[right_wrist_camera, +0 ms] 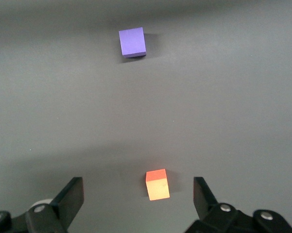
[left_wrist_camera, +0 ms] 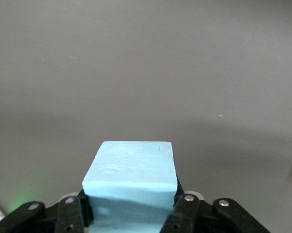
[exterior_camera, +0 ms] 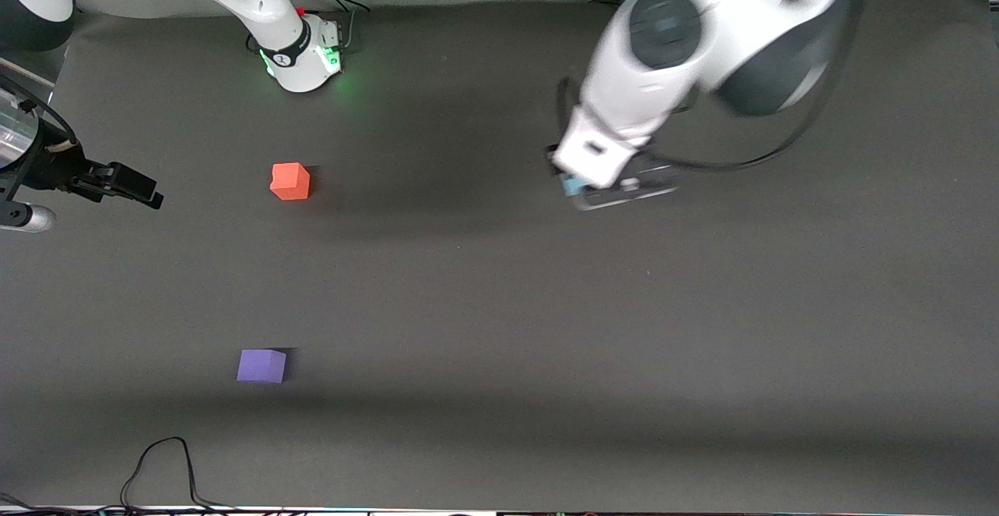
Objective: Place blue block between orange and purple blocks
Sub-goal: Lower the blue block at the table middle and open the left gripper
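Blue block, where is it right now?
The blue block sits clamped in the left end effector, over the table toward the left arm's end, apart from the orange block.

In the front view the left gripper point(exterior_camera: 605, 188) is smeared by blur, and only a sliver of the blue block point(exterior_camera: 574, 184) is seen beneath the wrist; the rest is covered by the arm. In the left wrist view the lower part of the blue block point(left_wrist_camera: 131, 187) between the jaws is cut off by the picture's edge. In the right wrist view the base of the right gripper point(right_wrist_camera: 138, 191) is cut off; in the front view its body is cut off at the picture's edge.
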Controlling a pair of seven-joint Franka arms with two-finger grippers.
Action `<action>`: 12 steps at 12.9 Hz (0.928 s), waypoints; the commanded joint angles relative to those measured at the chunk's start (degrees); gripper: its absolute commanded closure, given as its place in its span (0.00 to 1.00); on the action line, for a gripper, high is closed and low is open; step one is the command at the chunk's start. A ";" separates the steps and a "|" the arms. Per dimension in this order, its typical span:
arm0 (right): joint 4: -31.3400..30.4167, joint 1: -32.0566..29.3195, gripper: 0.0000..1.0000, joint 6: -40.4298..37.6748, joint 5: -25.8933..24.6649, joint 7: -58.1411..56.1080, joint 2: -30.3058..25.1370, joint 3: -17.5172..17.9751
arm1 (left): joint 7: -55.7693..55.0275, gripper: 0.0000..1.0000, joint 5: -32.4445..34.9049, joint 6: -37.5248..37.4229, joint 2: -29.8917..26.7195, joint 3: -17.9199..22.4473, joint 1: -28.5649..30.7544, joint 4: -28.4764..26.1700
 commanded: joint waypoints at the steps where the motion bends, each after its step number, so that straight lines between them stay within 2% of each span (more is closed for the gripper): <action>1: -0.35 0.74 0.00 0.40 0.20 -0.90 -0.38 -0.71 | -4.17 0.86 2.89 3.77 9.16 0.61 -6.11 4.96; 3: -0.35 0.74 0.00 0.40 0.20 -0.81 -0.38 -0.71 | -11.27 0.86 7.00 10.43 14.78 1.66 -10.50 5.05; 5: -0.35 0.82 0.00 0.40 0.20 -0.37 -0.38 -0.71 | -12.00 0.85 8.87 16.50 20.14 2.01 -12.70 5.05; 6: -0.35 0.82 0.00 0.40 0.20 -0.37 -0.38 -0.71 | -12.00 0.85 10.09 19.84 22.26 3.67 -13.85 4.96; 9: -0.35 0.82 0.00 0.40 0.20 -0.37 -0.38 -0.71 | -11.04 0.84 11.68 22.86 26.40 8.33 -16.67 4.96; 11: -0.35 0.82 0.00 0.40 0.20 -0.37 -0.47 -0.71 | -10.86 0.82 14.05 23.38 28.77 8.61 -16.85 4.88; 12: -0.35 0.82 0.00 0.40 0.20 -0.37 -0.47 -0.71 | -10.95 0.77 14.41 24.78 29.22 8.61 -16.76 4.70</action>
